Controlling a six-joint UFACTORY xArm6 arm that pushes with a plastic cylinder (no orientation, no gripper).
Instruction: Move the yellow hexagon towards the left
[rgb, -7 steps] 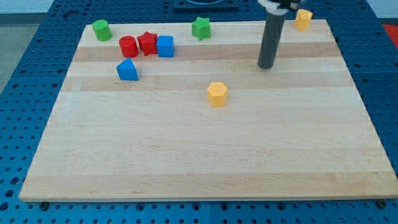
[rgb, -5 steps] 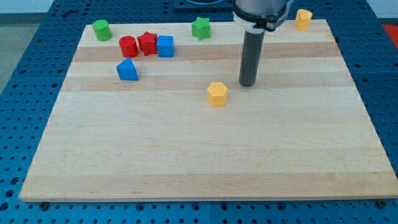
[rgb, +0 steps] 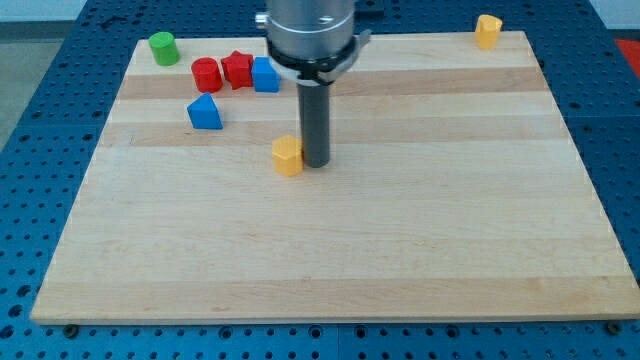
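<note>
The yellow hexagon (rgb: 288, 156) lies on the wooden board (rgb: 330, 250), a little left of the board's middle. My tip (rgb: 315, 163) stands right against the hexagon's right side, touching it. The dark rod rises from there to the arm's grey body at the view's top.
A blue block (rgb: 205, 112) sits up and left of the hexagon. A red cylinder (rgb: 206, 75), a red star (rgb: 237, 69) and a blue cube (rgb: 265, 75) form a row near the top left. A green cylinder (rgb: 163, 47) is at the top left corner, another yellow block (rgb: 488, 30) at the top right. The arm hides the green star.
My tip swept down and left from the upper right, met the yellow hexagon and pushed it leftward. The arm now covers the green star.
</note>
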